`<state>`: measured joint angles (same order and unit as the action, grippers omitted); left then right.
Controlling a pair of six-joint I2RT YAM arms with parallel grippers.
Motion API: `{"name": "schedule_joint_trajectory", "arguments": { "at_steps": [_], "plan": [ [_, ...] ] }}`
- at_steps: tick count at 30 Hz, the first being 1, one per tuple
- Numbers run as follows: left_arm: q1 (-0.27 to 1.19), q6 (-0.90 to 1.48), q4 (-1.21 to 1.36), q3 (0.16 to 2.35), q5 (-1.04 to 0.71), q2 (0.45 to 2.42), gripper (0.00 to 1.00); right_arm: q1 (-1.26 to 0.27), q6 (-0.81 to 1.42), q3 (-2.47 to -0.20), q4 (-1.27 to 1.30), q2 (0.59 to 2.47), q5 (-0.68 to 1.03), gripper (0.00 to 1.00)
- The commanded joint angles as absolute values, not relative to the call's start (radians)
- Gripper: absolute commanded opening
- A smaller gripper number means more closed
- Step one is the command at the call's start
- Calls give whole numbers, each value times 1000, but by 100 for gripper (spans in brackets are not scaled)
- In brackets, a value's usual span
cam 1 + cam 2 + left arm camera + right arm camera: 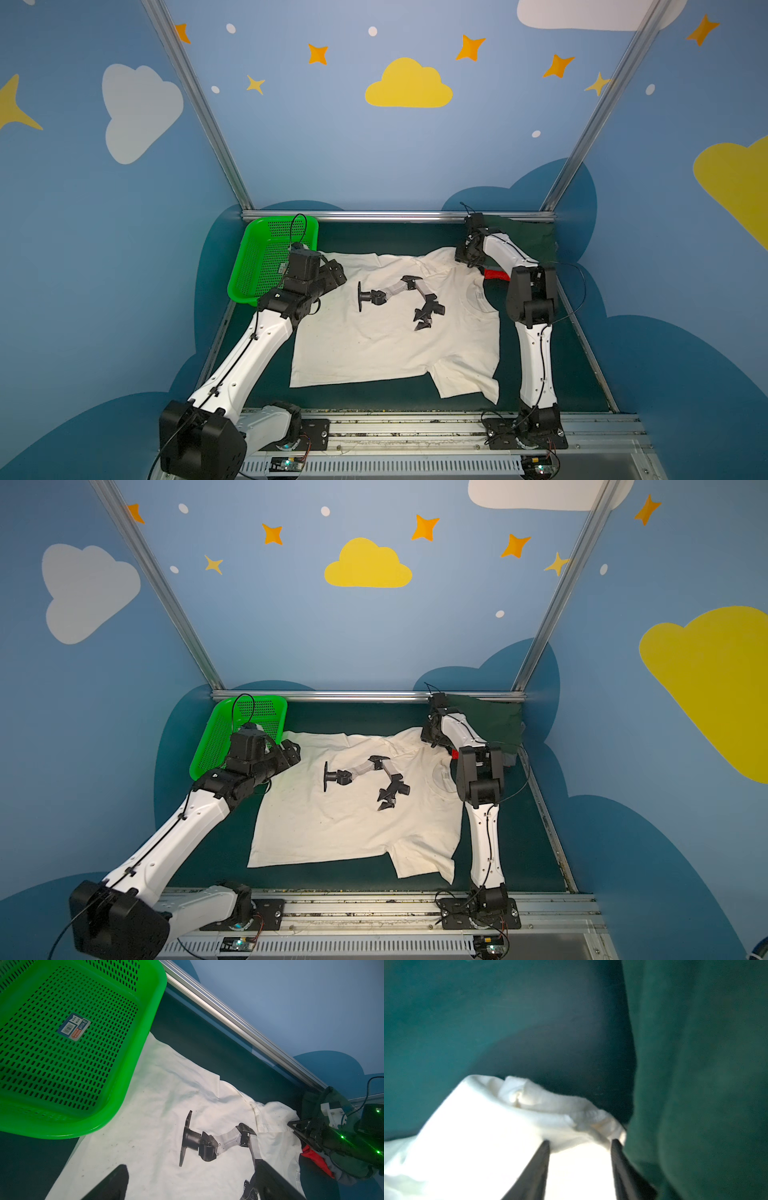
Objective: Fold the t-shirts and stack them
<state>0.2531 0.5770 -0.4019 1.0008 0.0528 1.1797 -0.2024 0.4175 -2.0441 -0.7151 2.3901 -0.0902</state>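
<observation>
Dark teal mat [374, 399]: cream tee [374, 345] spread flat mid-mat. Right wrist view alone: right gripper [580, 1141] fingers narrowly apart, tips on tee's bunched edge beside dark green tee [695, 1064]. Left gripper [191, 1167] fingers wide above tee. Green basket [145, 1028], far-left corner: label sticker [73, 1027] inside.

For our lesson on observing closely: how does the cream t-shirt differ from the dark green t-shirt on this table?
The cream t-shirt lies spread open mid-table; the dark green t-shirt sits loosely heaped in the far right corner. The cream one carries a robot-arm print; the green one's visible side is plain. Both lie on the table.
</observation>
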Motion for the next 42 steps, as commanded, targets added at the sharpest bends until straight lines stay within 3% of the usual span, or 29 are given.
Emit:
{"name": "schedule_joint_trajectory", "arguments": {
  "at_steps": [1,7,9,12,15,41,42],
  "plan": [
    [247,573,-417,991,45,1163,94,-195,391,-2101,-735,2426,-107,41],
    [247,579,-414,970,46,1154,94,-195,379,-2135,-736,2451,-71,29],
    [246,580,-411,964,42,1154,94,-193,382,-2135,-735,2451,-63,23],
    [246,581,-411,959,42,1158,94,-192,387,-2139,-736,2443,-41,5],
    [244,581,-411,958,38,1164,94,-193,383,-2139,-740,2428,-57,0],
    [231,584,-390,951,5,1207,92,-234,385,-2183,-856,2318,-65,0],
    [230,584,-390,952,3,1207,92,-234,385,-2183,-861,2326,-66,10]
  ]
}}
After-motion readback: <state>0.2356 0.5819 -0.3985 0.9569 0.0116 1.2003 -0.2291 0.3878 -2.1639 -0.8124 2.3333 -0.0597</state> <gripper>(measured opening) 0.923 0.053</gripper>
